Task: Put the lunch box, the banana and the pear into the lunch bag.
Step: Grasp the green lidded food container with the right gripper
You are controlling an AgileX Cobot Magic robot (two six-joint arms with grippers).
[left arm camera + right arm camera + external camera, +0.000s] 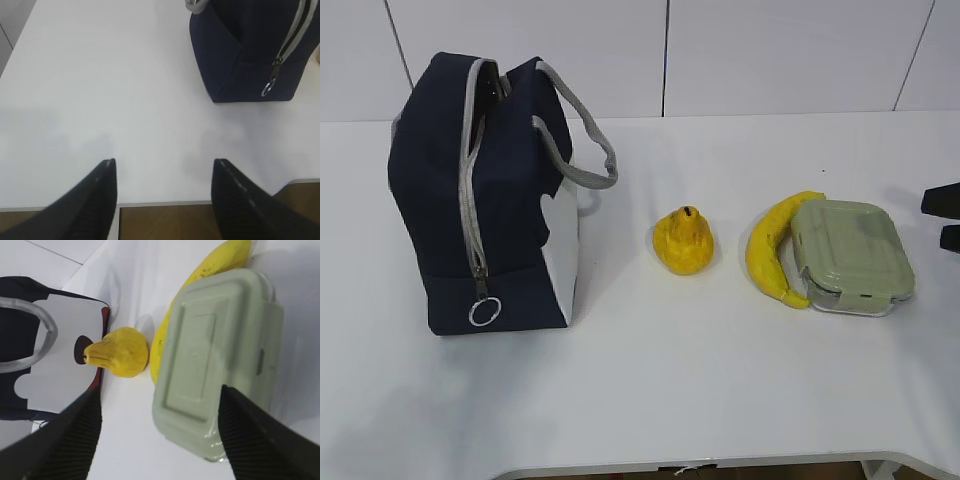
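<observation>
My right gripper (157,440) is spread wide, empty, hanging to the right of the lunch box (852,256) at the right of the table (670,400). My left gripper (164,192) is only part open, holding nothing, over bare table near the front edge, well left of the lunch bag (485,190).

Lunch box: clear square tub, rounded corners, pale sage-green clip lid. Judged stiff, probably the heaviest item, smooth sides likely slippery. I'd take it across two opposite sides below the lid rim, not by the clip flaps.

Banana (772,248): all yellow, curved, lying tight against the box's left side, seems touching. Soft-skinned, light; grip mid-length, gently.

Pear (684,241): small squat yellow, dark stem dimple on top, standing between banana and bag, apart from both. Rounded, may roll; pinch across the fat lower part.

Bag: navy fabric, grey webbing handles, white lower panel, ring pull (484,312) low on the near end. Floppy walls, top looks parted; opening may sag.
</observation>
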